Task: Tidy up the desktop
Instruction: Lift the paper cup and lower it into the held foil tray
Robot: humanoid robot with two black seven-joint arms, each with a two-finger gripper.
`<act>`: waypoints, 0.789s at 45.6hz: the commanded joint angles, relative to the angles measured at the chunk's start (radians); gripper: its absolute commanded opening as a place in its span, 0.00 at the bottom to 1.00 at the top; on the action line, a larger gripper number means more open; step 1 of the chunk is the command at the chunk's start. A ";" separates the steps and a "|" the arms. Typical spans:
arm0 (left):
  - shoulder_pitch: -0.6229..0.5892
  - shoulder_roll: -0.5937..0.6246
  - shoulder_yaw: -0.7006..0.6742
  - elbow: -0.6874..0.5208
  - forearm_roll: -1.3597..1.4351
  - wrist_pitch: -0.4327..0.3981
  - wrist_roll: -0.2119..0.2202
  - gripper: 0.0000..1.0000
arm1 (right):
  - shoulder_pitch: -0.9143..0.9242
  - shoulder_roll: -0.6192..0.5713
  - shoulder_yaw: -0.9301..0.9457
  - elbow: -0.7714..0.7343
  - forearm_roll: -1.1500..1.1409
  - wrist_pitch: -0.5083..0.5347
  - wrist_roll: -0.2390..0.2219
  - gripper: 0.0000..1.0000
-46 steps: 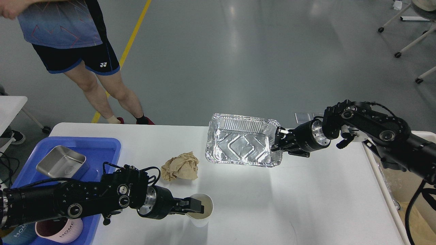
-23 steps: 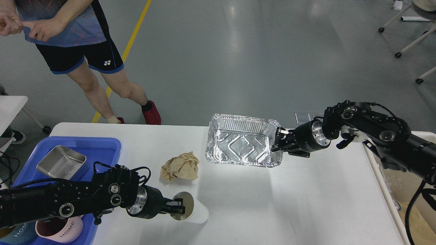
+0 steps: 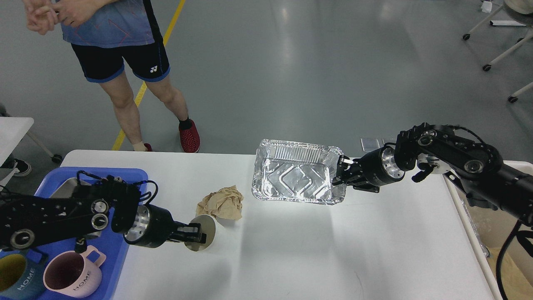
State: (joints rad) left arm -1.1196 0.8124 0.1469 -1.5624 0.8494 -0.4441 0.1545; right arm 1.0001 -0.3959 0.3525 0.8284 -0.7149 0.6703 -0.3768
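Head view: your left gripper (image 3: 199, 234) is clamped on the rim of a paper cup (image 3: 205, 233), held tilted on its side above the desktop (image 3: 291, 250), just right of the blue tray (image 3: 120, 250). A crumpled brown paper (image 3: 220, 203) lies just beyond the cup. Your right gripper (image 3: 339, 173) is closed on the right rim of the foil pan (image 3: 296, 177), which is held up above the far part of the desktop. The near-centre and near-right desktop is bare. A cream bin (image 3: 470, 225) borders the right edge. In the tray stand a pink mug (image 3: 75, 277) and a blue mug (image 3: 14, 279). A person (image 3: 125, 62) stands beyond the far-left corner.
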 commanded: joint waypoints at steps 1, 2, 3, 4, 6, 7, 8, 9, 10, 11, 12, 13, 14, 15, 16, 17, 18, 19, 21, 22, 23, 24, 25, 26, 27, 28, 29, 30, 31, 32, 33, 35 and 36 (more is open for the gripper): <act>-0.133 0.161 -0.038 -0.088 -0.030 -0.076 -0.006 0.00 | -0.005 -0.003 0.000 0.000 0.000 0.000 0.001 0.00; -0.150 0.189 -0.052 -0.091 -0.042 -0.094 -0.009 0.00 | -0.006 -0.003 0.000 0.000 0.000 0.000 0.001 0.00; -0.163 0.214 -0.067 -0.091 -0.058 -0.113 -0.009 0.01 | -0.006 -0.003 0.000 0.000 0.000 0.000 0.001 0.00; -0.175 0.240 -0.082 -0.091 -0.075 -0.136 -0.007 0.01 | -0.008 -0.003 0.000 0.000 0.000 0.000 0.001 0.00; -0.192 0.289 -0.118 -0.091 -0.096 -0.183 -0.004 0.01 | -0.008 -0.003 0.000 0.000 0.000 0.000 0.001 0.00; -0.198 0.313 -0.134 -0.091 -0.104 -0.203 -0.003 0.01 | -0.008 -0.003 0.000 0.000 0.000 0.000 0.001 0.00; -0.201 0.335 -0.151 -0.091 -0.107 -0.223 -0.003 0.01 | -0.006 -0.003 0.000 0.000 0.000 0.000 0.001 0.00; -0.201 0.361 -0.167 -0.093 -0.107 -0.240 -0.003 0.01 | -0.006 -0.003 0.000 0.000 0.000 0.000 0.001 0.00; -0.203 0.385 -0.182 -0.093 -0.108 -0.254 -0.003 0.01 | -0.006 -0.003 0.000 0.000 0.000 0.000 0.001 0.00; -0.201 0.411 -0.194 -0.093 -0.108 -0.268 -0.003 0.01 | -0.008 -0.003 0.000 0.000 0.000 0.000 0.001 0.00; -0.203 0.436 -0.205 -0.093 -0.108 -0.280 -0.004 0.01 | -0.008 -0.003 0.000 0.000 0.000 -0.001 0.001 0.00; -0.203 0.462 -0.214 -0.091 -0.108 -0.294 -0.006 0.01 | -0.008 -0.003 0.000 0.000 0.000 -0.001 0.001 0.00; -0.203 0.488 -0.225 -0.093 -0.110 -0.307 -0.009 0.01 | -0.006 -0.003 0.000 0.000 0.000 -0.003 0.001 0.00; -0.203 0.513 -0.234 -0.093 -0.112 -0.323 -0.012 0.01 | -0.008 -0.003 0.000 0.000 0.000 -0.003 0.001 0.00; -0.203 0.537 -0.245 -0.093 -0.112 -0.335 -0.013 0.01 | -0.008 -0.003 0.000 0.000 0.000 -0.003 0.001 0.00; -0.203 0.560 -0.256 -0.093 -0.112 -0.349 -0.013 0.01 | -0.008 -0.003 0.000 0.000 0.000 -0.003 0.001 0.00; -0.201 0.579 -0.266 -0.093 -0.113 -0.363 -0.015 0.01 | -0.008 -0.003 0.000 0.000 0.000 -0.003 0.001 0.00; -0.201 0.599 -0.277 -0.093 -0.113 -0.375 -0.016 0.01 | -0.008 -0.001 0.000 0.000 0.000 -0.003 0.001 0.00; -0.200 0.635 -0.289 -0.093 -0.115 -0.395 -0.018 0.02 | -0.008 0.002 0.000 0.000 0.000 -0.005 0.001 0.00; -0.200 0.649 -0.293 -0.093 -0.116 -0.404 -0.021 0.02 | -0.008 0.005 0.000 0.000 0.000 -0.005 0.001 0.00; -0.200 0.666 -0.296 -0.091 -0.122 -0.415 -0.026 0.02 | -0.008 0.005 0.000 0.000 0.000 -0.005 0.001 0.00; -0.203 0.672 -0.296 -0.091 -0.128 -0.418 -0.027 0.02 | -0.008 0.006 0.000 0.000 0.000 -0.005 0.001 0.00; -0.204 0.674 -0.299 -0.090 -0.135 -0.418 -0.029 0.02 | -0.008 0.006 0.000 0.000 0.000 -0.005 0.001 0.00; -0.204 0.674 -0.305 -0.090 -0.142 -0.420 -0.029 0.02 | -0.008 0.008 0.000 0.000 -0.001 -0.005 0.001 0.00; -0.207 0.672 -0.312 -0.088 -0.147 -0.418 -0.029 0.02 | -0.008 0.008 0.000 0.000 0.000 -0.005 0.001 0.00; -0.210 0.668 -0.323 -0.088 -0.148 -0.415 -0.026 0.02 | -0.008 0.008 0.000 0.000 -0.001 -0.005 0.001 0.00; -0.213 0.663 -0.334 -0.088 -0.148 -0.412 -0.021 0.02 | -0.008 0.009 0.000 0.000 0.000 -0.005 0.001 0.00; -0.216 0.657 -0.343 -0.088 -0.148 -0.409 -0.016 0.02 | -0.008 0.009 0.000 0.000 0.000 -0.005 0.001 0.00; -0.217 0.646 -0.349 -0.087 -0.148 -0.404 -0.013 0.02 | -0.008 0.009 0.000 0.000 -0.001 -0.005 0.001 0.00; -0.218 0.634 -0.354 -0.087 -0.148 -0.401 -0.013 0.02 | -0.008 0.009 0.000 0.000 0.000 -0.005 0.001 0.00; -0.218 0.613 -0.355 -0.084 -0.148 -0.397 -0.010 0.02 | -0.008 0.009 0.000 0.000 0.000 -0.005 0.001 0.00; -0.220 0.562 -0.355 -0.074 -0.148 -0.383 -0.009 0.02 | -0.006 0.009 0.000 0.000 0.000 -0.005 0.001 0.00; -0.220 0.536 -0.355 -0.068 -0.147 -0.375 -0.006 0.02 | -0.008 0.009 0.000 0.000 0.000 -0.005 0.001 0.00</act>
State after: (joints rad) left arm -1.3353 1.4471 -0.1982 -1.6483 0.7019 -0.8481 0.1389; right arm 0.9924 -0.3867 0.3529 0.8283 -0.7153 0.6657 -0.3757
